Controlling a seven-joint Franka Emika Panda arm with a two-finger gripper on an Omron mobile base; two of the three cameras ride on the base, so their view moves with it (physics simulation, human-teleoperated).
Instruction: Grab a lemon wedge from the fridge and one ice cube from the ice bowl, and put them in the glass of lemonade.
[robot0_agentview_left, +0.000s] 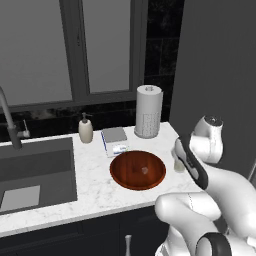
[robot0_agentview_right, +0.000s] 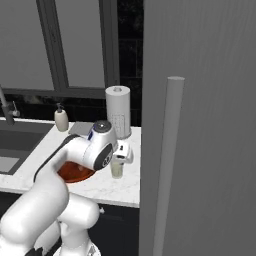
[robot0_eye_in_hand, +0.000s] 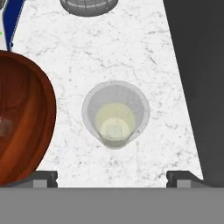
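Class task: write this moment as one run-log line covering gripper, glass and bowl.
gripper: open, above glass | clear tumbler of pale yellow lemonade: upright on counter, pale cube inside | reddish-brown wooden bowl: beside glass

1. The glass of lemonade (robot0_eye_in_hand: 115, 114) stands alone on bare marble counter (robot0_eye_in_hand: 131, 52), with open room all around its rim.
2. The ice bowl (robot0_eye_in_hand: 22, 118) sits just beside it on 1 side, not touching.
3. The closed fridge (robot0_agentview_right: 200, 125) walls off the other side, near the glass.
4. The paper-towel roll (robot0_agentview_left: 148, 111) stands behind, well apart.
5. The gripper (robot0_eye_in_hand: 112, 178) hangs above the glass, jaws spread wide.
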